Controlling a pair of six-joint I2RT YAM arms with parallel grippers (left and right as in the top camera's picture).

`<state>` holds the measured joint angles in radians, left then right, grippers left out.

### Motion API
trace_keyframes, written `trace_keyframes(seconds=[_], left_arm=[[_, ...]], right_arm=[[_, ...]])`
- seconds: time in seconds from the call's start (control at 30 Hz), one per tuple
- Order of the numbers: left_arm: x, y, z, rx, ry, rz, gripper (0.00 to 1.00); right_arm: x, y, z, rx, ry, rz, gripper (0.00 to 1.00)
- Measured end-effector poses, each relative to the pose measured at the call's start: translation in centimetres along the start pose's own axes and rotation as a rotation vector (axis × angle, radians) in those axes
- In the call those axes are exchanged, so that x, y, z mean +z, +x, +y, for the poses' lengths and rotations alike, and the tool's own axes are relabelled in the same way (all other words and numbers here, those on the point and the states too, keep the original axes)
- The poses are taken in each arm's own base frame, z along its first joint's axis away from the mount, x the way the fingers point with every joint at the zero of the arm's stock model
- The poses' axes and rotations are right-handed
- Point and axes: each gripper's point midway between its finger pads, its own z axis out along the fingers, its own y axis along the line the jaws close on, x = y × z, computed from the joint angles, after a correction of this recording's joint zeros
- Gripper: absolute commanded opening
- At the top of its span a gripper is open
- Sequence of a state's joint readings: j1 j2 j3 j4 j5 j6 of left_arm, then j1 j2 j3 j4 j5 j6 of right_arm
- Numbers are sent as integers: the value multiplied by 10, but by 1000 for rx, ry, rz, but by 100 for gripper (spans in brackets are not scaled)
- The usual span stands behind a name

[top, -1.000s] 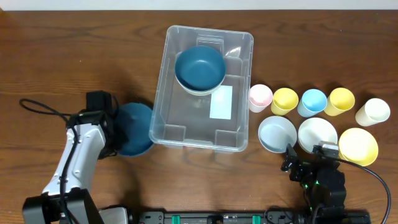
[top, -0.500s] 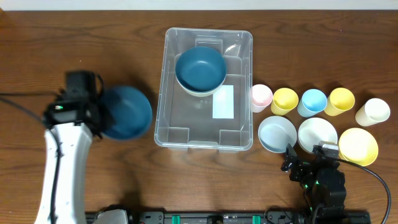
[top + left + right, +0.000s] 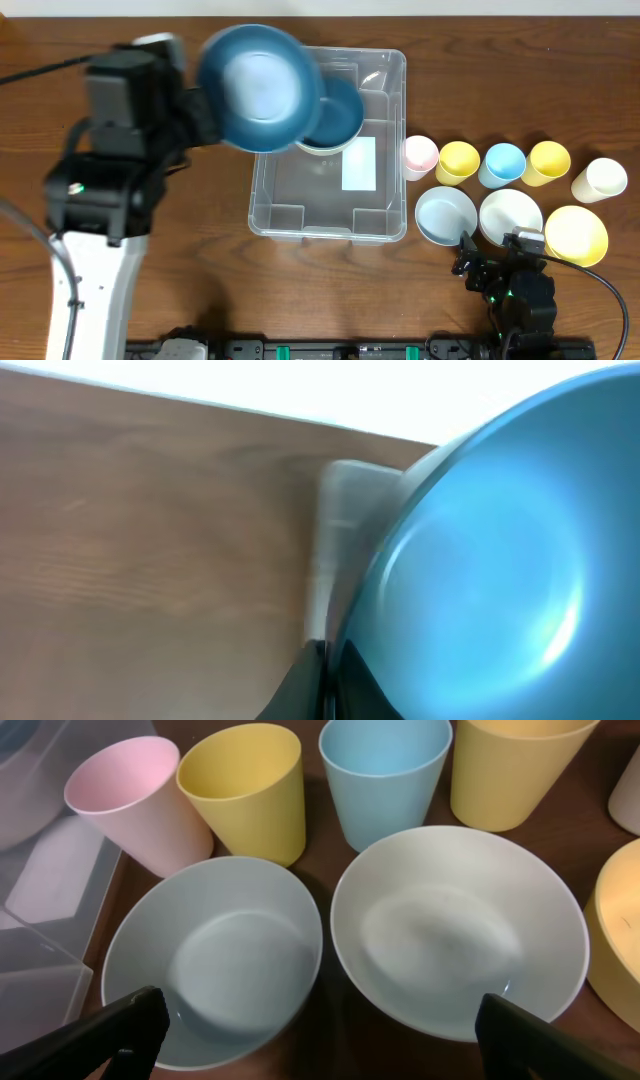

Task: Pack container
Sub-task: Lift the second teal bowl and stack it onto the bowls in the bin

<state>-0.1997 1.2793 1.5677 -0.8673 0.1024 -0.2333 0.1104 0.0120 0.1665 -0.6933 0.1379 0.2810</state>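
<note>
One relation to settle before release: dark blue bowl [image 3: 262,88], clamped at its rim in left gripper [image 3: 197,118], raised over the far-left corner of container [image 3: 300,190]. Open floor of container toward the near side and to the right of the held bowl. Long axis of container from near table edge to far edge. Left arm much the nearer. Right gripper [image 3: 320,1045] spread wide, holding nothing, low over pale blue bowl [image 3: 210,970] and white bowl [image 3: 455,935], right of container.

Contents of container: second blue bowl [image 3: 338,112] at the far end, apparently nested in a paler one; white label [image 3: 356,165] on the base; near half bare. Outside, to the right: row of five cups [image 3: 503,163] and yellow bowl [image 3: 575,235].

Judged next: carry inward past the far-left wall, then lower onto the nested bowl.
</note>
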Motion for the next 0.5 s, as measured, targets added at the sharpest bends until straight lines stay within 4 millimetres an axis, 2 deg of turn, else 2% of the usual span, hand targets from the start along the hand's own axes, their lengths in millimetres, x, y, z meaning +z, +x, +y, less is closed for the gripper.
trace_keyframes(seconds=[0.13, 0.2, 0.3, 0.4, 0.5], left_arm=[[39, 14, -45, 75, 94, 70, 6], [67, 29, -54, 97, 91, 134, 6], [117, 54, -51, 105, 42, 236, 6], [157, 72, -42, 103, -5, 297, 6], [186, 84, -34, 103, -49, 325, 6]], right_arm=[[0, 0, 0, 0, 0, 0, 99], [0, 0, 0, 0, 0, 0, 99], [0, 0, 0, 0, 0, 0, 99], [0, 0, 0, 0, 0, 0, 99], [0, 0, 0, 0, 0, 0, 99]])
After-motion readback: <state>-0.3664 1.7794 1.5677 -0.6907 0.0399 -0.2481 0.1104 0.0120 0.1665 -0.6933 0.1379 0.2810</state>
